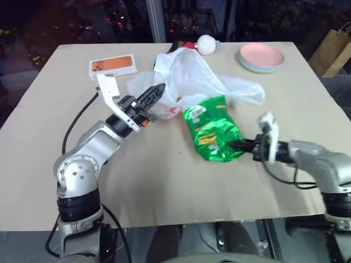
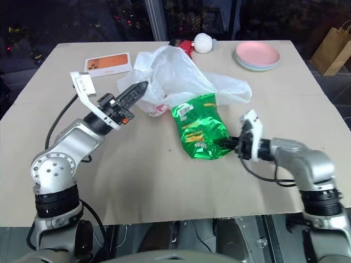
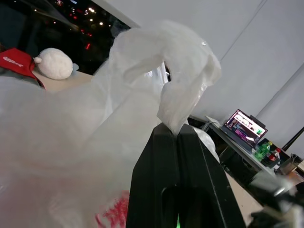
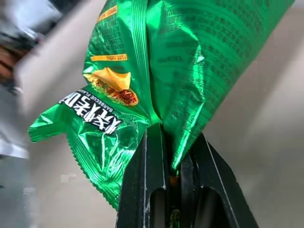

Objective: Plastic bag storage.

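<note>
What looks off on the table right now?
Nothing: the right gripper has its jaws shut on the green snack packet, and the left gripper pinches the plastic bag. Nothing is spilled or torn.

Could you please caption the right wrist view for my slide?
Right gripper shut on the green snack packet above the table.

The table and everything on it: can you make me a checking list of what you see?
Surface: tan table, flat, bare in front.
Job's things: plastic bag, crumpled mid-table; green snack packet by the bag.
Clutter: pink plates, orange box and white plush ball at the far edge.
Grippers: left gripper shut on the bag; right gripper shut on the packet.
Cables: black cable along the left arm.
Surroundings: brown paper bag beside the table; dark windows.
</note>
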Available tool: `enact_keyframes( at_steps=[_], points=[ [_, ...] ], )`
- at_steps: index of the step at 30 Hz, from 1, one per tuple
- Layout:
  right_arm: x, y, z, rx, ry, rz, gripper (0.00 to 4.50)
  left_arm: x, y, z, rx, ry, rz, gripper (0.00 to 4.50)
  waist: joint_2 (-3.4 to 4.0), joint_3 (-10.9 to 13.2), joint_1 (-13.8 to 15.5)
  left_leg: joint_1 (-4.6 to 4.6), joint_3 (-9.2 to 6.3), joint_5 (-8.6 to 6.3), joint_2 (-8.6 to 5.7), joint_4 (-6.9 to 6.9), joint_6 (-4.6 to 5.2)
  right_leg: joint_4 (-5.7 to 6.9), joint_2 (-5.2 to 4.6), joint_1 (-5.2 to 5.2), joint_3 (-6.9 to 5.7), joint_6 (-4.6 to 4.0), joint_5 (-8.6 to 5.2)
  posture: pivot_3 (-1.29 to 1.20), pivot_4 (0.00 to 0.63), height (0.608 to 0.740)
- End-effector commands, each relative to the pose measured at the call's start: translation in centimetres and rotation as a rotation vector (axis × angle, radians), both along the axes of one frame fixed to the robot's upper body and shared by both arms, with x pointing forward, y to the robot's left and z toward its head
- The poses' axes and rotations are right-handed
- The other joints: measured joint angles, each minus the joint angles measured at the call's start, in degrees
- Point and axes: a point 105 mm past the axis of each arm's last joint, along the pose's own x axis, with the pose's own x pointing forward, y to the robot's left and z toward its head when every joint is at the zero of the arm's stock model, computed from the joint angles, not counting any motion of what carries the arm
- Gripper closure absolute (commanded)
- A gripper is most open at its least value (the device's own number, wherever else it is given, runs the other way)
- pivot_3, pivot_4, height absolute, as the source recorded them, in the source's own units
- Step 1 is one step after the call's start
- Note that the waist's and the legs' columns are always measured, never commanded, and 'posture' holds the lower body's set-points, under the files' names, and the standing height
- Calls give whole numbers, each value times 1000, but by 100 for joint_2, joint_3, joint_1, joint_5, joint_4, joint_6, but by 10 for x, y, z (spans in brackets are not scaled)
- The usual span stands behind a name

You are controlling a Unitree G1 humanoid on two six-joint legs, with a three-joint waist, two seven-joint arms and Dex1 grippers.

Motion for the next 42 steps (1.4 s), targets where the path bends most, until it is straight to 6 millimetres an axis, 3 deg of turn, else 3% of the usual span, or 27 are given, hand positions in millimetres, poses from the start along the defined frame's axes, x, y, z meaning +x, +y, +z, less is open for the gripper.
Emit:
enact_keyframes(
  at_steps=[1,6,14,24,29,33,39,42],
  points=[
    [-32,1,35,97,-18,162,4480,-9,-1,10,8,-59,-16,4500,0,0,1,0,-1,0,1,0,0,0,1,0,-1,0,0,0,150,740],
    [-55,0,60,202,51,298,4480,-24,-9,5,26,-50,-126,4500,0,0,-28,2,1,0,2,0,1,1,2,2,1,0,0,0,150,740],
    [-30,10,46,204,178,294,4480,-58,-25,-6,52,-27,-322,4500,-1,0,-31,3,3,0,4,4,1,3,4,2,2,0,-1,0,150,740],
    [-22,10,13,76,276,345,4480,-59,-15,-2,13,-47,-256,4500,-1,0,-5,-1,3,0,4,7,1,-2,3,1,1,1,-1,0,150,740],
    [1,19,12,79,286,307,4480,-73,-22,-8,13,-28,-309,4500,-1,0,-53,3,8,0,6,7,0,0,5,1,8,0,-1,0,150,740],
    [35,35,18,104,242,183,4480,-81,-27,-18,58,-2,-351,4500,0,0,-71,4,6,0,9,7,0,1,10,1,8,0,-1,0,150,740],
    [65,86,30,133,284,80,4480,-78,-30,-22,58,6,-343,4500,2,1,-55,-1,11,0,9,6,0,3,12,-8,15,-1,0,0,150,740],
    [102,106,46,243,277,-132,4480,-77,-33,-23,64,3,-349,4500,2,1,-58,-1,10,0,9,5,-1,6,11,-10,14,-2,1,0,150,740]
  ],
)
